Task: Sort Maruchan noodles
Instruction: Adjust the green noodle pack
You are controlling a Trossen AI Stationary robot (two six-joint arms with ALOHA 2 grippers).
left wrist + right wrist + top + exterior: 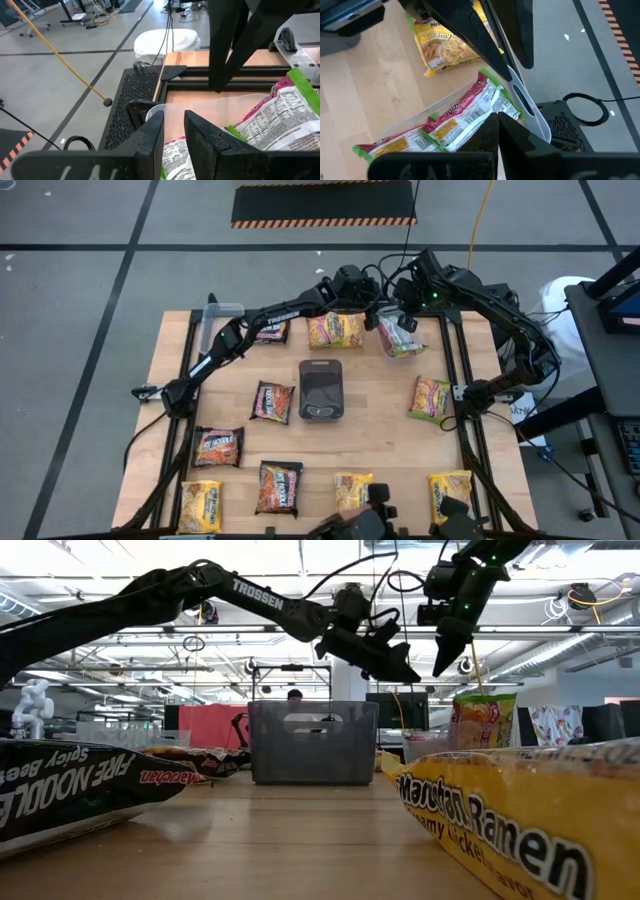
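Both grippers hang above the clear tub (402, 340), which holds 2 green-edged packets (465, 112); left gripper (174, 131) has fingers slightly apart, holding nothing; right gripper (497, 131) is closed, empty; other Maruchan noodles (272, 402) lie around the grey tray (321, 390).

One camera looks straight down, one level across the table (380, 445), both wrist cameras near the clear tub (530, 107).
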